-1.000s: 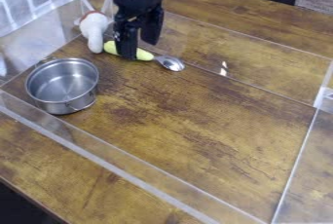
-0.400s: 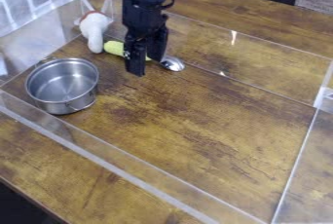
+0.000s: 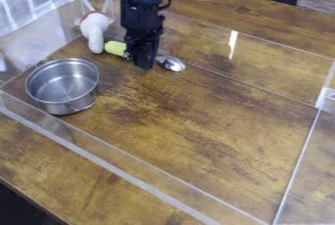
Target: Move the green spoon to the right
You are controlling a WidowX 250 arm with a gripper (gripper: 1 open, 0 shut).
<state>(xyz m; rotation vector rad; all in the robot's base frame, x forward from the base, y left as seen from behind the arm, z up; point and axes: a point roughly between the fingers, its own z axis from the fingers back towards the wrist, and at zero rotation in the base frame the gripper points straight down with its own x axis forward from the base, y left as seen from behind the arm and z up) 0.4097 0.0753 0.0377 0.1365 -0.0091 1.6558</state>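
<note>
The green spoon lies on the wooden table at the back left, its yellow-green handle pointing left and its shiny metal bowl to the right. My black gripper points straight down onto the middle of the handle. Its fingers are drawn together around the handle and hide that part of it. The spoon rests on the table surface.
A white-and-tan mushroom-like object stands just left of the spoon. A round steel bowl sits nearer, at the left. Clear plastic walls border the wooden table on the right, front and left.
The gripper has come down onto the spoon's handle, and its fingers, apart before, have drawn together on it. The spoon lies where it was.
</note>
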